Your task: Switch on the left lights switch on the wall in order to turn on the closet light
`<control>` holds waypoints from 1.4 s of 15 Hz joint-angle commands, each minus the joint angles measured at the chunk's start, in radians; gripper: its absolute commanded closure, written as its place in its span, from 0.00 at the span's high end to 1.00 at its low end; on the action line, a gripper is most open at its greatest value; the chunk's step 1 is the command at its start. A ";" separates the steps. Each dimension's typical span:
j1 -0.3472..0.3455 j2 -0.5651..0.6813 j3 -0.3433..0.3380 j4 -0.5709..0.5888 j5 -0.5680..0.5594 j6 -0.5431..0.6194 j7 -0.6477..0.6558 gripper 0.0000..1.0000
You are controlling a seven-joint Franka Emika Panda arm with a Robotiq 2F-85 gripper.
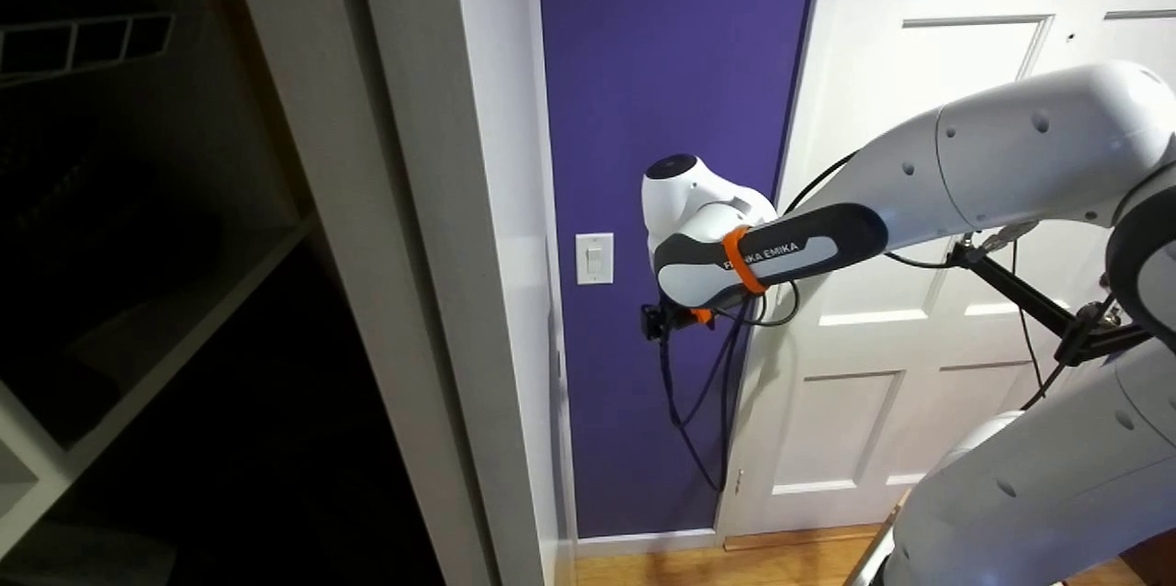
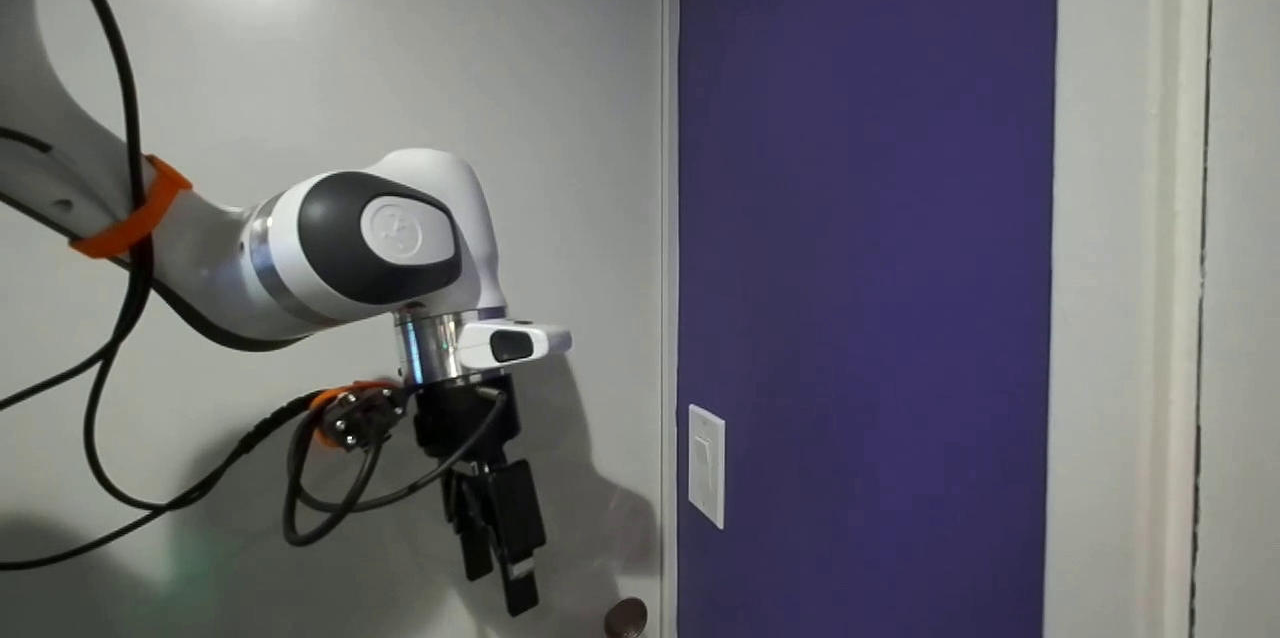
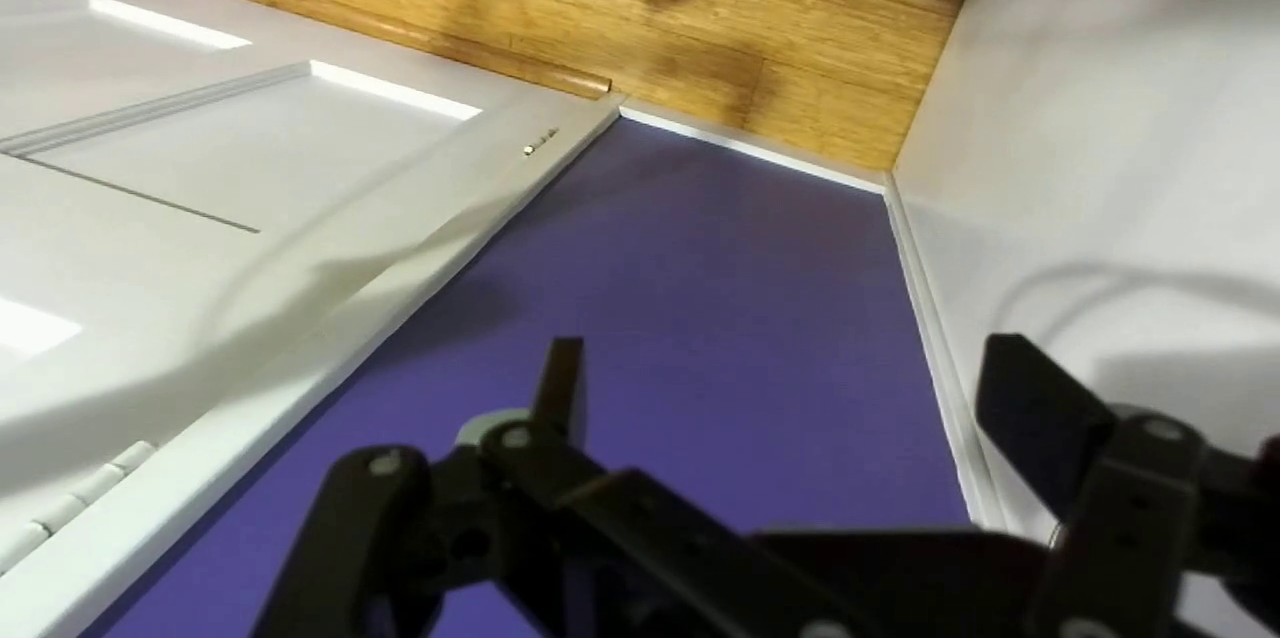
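Observation:
The white light switch plate [image 1: 594, 258] with one rocker is on the purple wall [image 1: 680, 44]. In an exterior view the plate [image 2: 706, 466] is near the left edge of the purple strip [image 2: 870, 268]. I cannot tell the rocker's position. The closet [image 1: 184, 320] is dark inside. My gripper [image 2: 500, 583] points down, left of the plate in that view, apart from it, tips lower than the plate. In the wrist view my gripper [image 3: 788, 358] is open and empty over the purple wall [image 3: 750, 288]; the switch is out of view there.
A white panelled door [image 1: 882, 347] stands behind the arm. A white panel with a round knob [image 2: 626, 618] is behind the gripper. White closet trim [image 1: 496, 200] borders the wall. Black cables [image 2: 250, 448] hang by the wrist. Wooden floor [image 3: 760, 28] lies below.

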 commanded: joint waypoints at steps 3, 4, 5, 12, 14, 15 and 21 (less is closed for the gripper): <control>0.003 0.000 -0.002 0.001 0.000 -0.001 0.003 1.00; -0.007 0.006 -0.005 -0.001 -0.006 0.057 0.031 1.00; -0.017 0.012 -0.004 -0.003 -0.025 0.108 0.057 1.00; -0.118 0.096 0.023 0.007 -0.162 0.517 0.226 1.00; -0.149 0.130 0.031 0.018 -0.230 0.591 0.285 1.00; -0.163 0.144 0.034 0.024 -0.267 0.622 0.314 1.00; -0.225 0.230 0.069 0.093 -0.488 0.717 0.477 1.00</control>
